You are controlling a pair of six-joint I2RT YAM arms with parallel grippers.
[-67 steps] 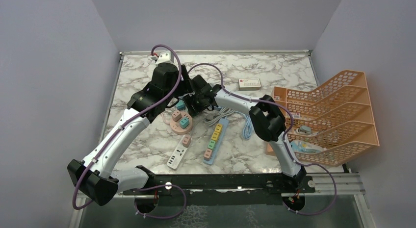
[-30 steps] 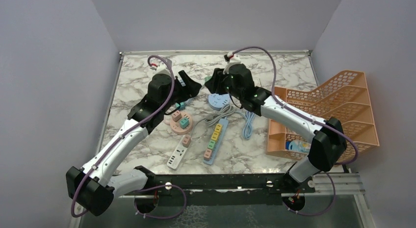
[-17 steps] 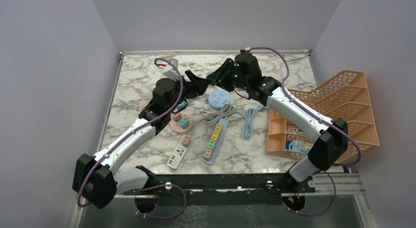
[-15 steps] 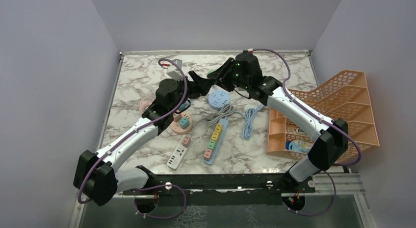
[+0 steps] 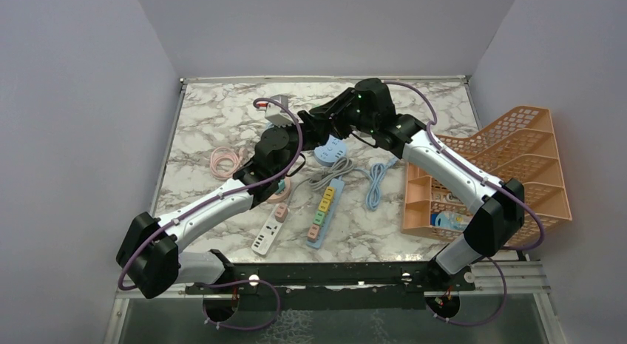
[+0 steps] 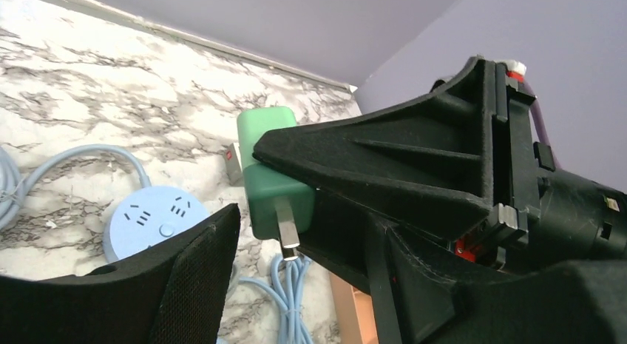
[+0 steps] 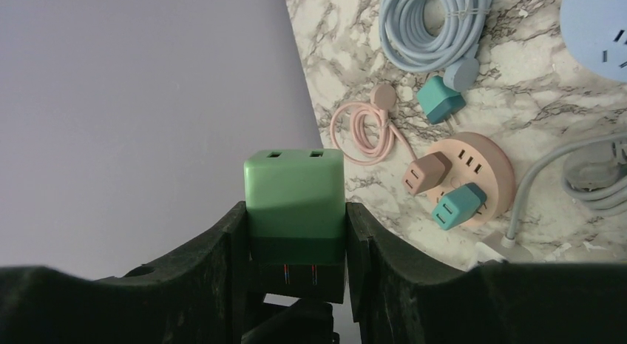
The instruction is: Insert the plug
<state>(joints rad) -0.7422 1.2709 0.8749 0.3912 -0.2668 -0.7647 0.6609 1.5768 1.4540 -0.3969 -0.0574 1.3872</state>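
A green plug [image 7: 294, 189] sits clamped between my right gripper's [image 7: 294, 218] fingers and is held in the air, USB ports facing away from the wrist. In the left wrist view the same green plug [image 6: 270, 159] shows its metal prongs [image 6: 287, 229] pointing down. My left gripper [image 6: 299, 226] is open, its jaws standing on either side just under the prongs, not touching the plug. A round blue power strip [image 5: 330, 148] lies on the table below both grippers; it also shows in the left wrist view [image 6: 151, 222]. In the top view my right gripper [image 5: 314, 120] and left gripper [image 5: 299, 127] meet.
A pink round socket hub [image 7: 473, 174] carries a brown and a teal plug. A pastel power strip [image 5: 324, 211], a white strip [image 5: 268, 234], a grey cable [image 5: 329, 174], a light blue cable coil [image 5: 377, 183] and a pink cable [image 5: 225, 161] lie around. An orange file rack [image 5: 495, 174] stands right.
My left arm has swung right and forward until its open gripper reaches the plug. My right gripper, carrying the green plug, has risen well above the table.
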